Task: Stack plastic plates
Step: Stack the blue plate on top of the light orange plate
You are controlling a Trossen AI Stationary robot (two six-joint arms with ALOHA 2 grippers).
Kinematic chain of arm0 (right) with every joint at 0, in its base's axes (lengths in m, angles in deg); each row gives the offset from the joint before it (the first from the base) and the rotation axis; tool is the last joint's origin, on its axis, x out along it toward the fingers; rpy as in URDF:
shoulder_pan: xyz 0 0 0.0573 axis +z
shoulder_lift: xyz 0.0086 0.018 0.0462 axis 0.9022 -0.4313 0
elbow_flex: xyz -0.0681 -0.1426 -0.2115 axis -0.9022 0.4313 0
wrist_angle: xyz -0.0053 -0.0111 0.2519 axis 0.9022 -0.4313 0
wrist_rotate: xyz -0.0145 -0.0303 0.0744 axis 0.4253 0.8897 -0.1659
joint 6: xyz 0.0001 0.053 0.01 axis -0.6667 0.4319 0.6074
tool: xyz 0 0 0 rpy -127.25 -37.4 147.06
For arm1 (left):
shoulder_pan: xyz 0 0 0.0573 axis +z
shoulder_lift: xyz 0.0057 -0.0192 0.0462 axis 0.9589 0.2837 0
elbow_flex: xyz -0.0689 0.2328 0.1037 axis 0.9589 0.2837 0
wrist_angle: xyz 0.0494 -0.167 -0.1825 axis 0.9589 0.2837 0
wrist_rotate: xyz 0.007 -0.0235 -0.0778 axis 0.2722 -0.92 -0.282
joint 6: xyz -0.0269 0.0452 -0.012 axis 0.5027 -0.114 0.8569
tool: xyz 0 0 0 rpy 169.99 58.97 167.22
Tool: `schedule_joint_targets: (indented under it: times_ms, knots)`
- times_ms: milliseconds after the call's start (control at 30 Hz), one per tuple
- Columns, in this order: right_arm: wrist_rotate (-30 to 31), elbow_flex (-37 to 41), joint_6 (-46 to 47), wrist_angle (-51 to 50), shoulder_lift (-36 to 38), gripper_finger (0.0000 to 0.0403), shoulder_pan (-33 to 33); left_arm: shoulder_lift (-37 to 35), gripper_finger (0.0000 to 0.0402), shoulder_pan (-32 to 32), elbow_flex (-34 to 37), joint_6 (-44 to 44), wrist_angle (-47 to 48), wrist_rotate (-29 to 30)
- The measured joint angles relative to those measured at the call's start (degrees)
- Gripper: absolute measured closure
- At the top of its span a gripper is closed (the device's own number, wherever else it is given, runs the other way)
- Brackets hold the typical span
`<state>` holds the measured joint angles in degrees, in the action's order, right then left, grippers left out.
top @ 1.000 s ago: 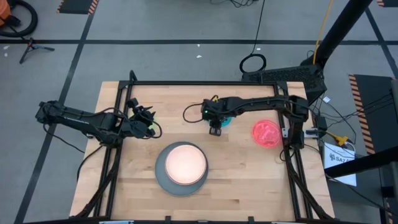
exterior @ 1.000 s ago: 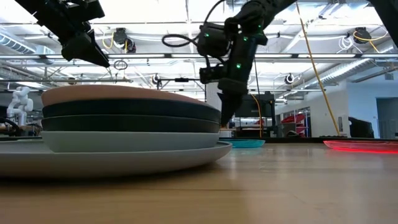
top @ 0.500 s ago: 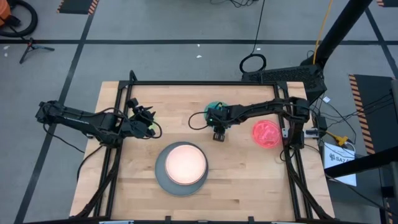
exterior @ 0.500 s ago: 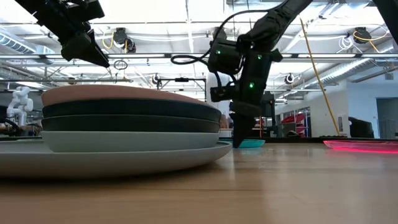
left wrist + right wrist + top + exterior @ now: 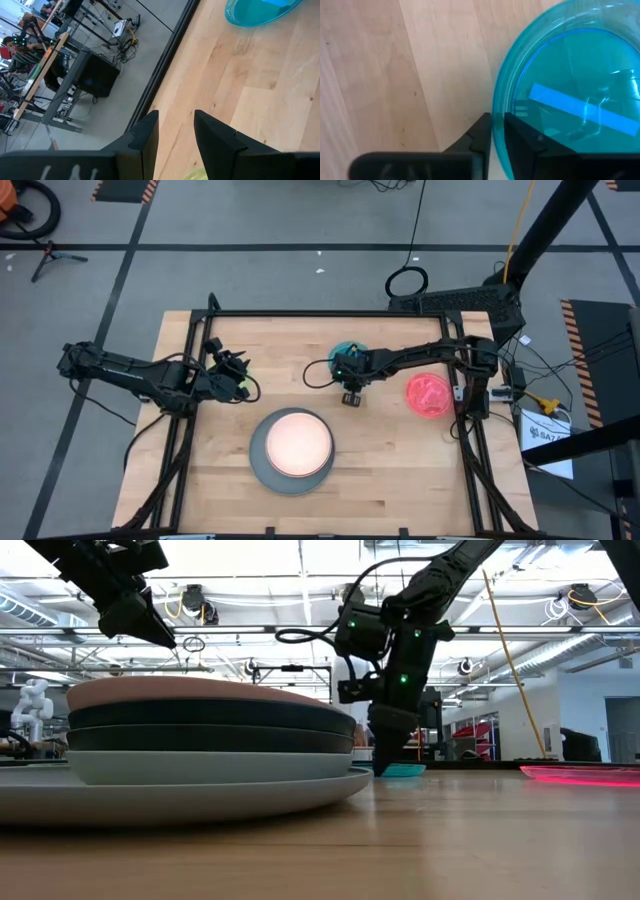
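Note:
A stack of plates (image 5: 291, 448) sits near the table's near edge, a large grey plate (image 5: 200, 802) at the bottom and a salmon pink one (image 5: 180, 690) on top. The cyan dish (image 5: 345, 351) rests on the table mid-far. My right gripper (image 5: 497, 132) is down at its near rim, shut on it. The pink-red dish (image 5: 428, 394) lies to the right. My left gripper (image 5: 175, 130) is open and hovers raised over the lime green dish (image 5: 194, 175) on the left. My right gripper pinches the cyan dish's rim (image 5: 496, 115), one finger (image 5: 481, 134) outside the wall and one (image 5: 522, 140) inside. The fingers come from above, pointing down, with their tips at table height (image 5: 383, 772). The dish sits flat on the table.
Bare wood lies between the stack and the cyan dish and along the table's near right. Black frame rails (image 5: 320, 315) run along the far and side edges. The right arm's cable loops beside its wrist (image 5: 318, 370).
My right gripper has come down from hovering above the table to table height, shifting slightly toward the right and near edge, onto the cyan dish's rim. For the last half second it has kept still. The dishes and the stack have not moved.

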<state>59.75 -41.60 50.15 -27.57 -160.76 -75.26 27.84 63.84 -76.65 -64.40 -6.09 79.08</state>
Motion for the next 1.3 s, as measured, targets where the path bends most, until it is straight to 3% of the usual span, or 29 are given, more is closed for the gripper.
schedule_joint_targets:
  times_ms: [200, 367, 500, 1000, 1300]
  knots:
    - [0.0, 0.0, -0.3, 0.7, 0.2, 0.0394, 0.0, 0.0, 0.027, 0.0, 0.0, -0.2, 0.0, 0.0]
    - [0.7, -1.2, -1.4, -0.7, 0.9, 0.0399, 0.5, 0.0, 0.027, 0.0, 0.0, -0.2, 0.0, 0.0]
    - [3.0, -5.4, -2.5, -3.0, 1.7, 0.0401, 2.2, 0.0, 0.027, 0.0, 0.0, -0.4, -0.1, 0.0]
    - [2.5, -21.3, -6.1, -5.9, 1.9, 0.0401, 14.7, 0.0, 0.027, 0.0, 0.0, -0.4, -0.2, 0.0]
    - [-8.1, -23.6, -6.1, 2.8, 1.9, 0.0401, 21.1, 0.0, 0.027, 0.0, 0.0, -0.5, -0.2, 0.0]
